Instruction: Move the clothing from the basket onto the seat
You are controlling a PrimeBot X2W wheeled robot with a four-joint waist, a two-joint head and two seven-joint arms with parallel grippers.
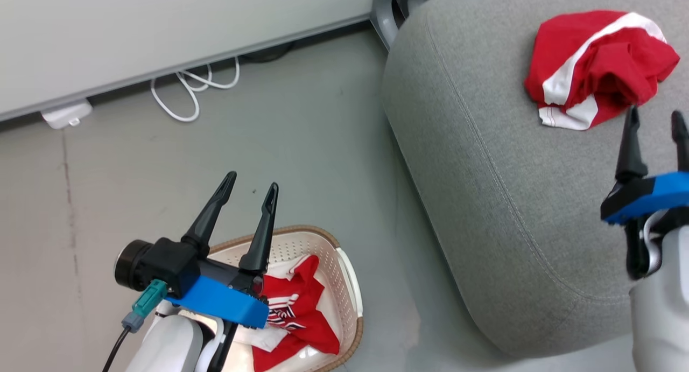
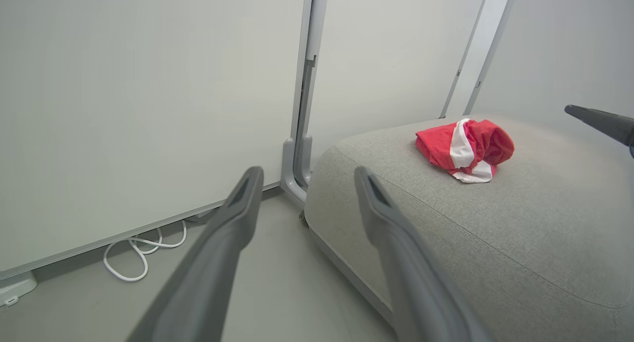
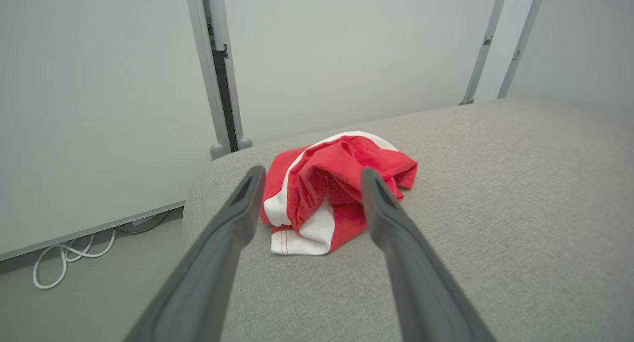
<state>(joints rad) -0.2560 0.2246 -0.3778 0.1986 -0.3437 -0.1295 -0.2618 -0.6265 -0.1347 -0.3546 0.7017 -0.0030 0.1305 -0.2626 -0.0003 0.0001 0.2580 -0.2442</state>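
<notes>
Head view, lower left: the left gripper (image 1: 253, 179) hangs over the basket (image 1: 323, 253), its fingers spread and empty, and a crumpled red-and-white jersey (image 1: 299, 307) lies inside. At the right edge the right gripper (image 1: 655, 111) is likewise spread and holds nothing, just below the red garment (image 1: 592, 65) with a broad white stripe, which lies at the upper right on the grey seat (image 1: 484, 189). The basket stands on the floor (image 1: 301, 146), near the seat.

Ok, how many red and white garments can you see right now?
2. One garment lies bunched on the sofa, just beyond the right gripper. The other, a striped jersey, is in the basket under the left gripper, which may hide more.
</notes>
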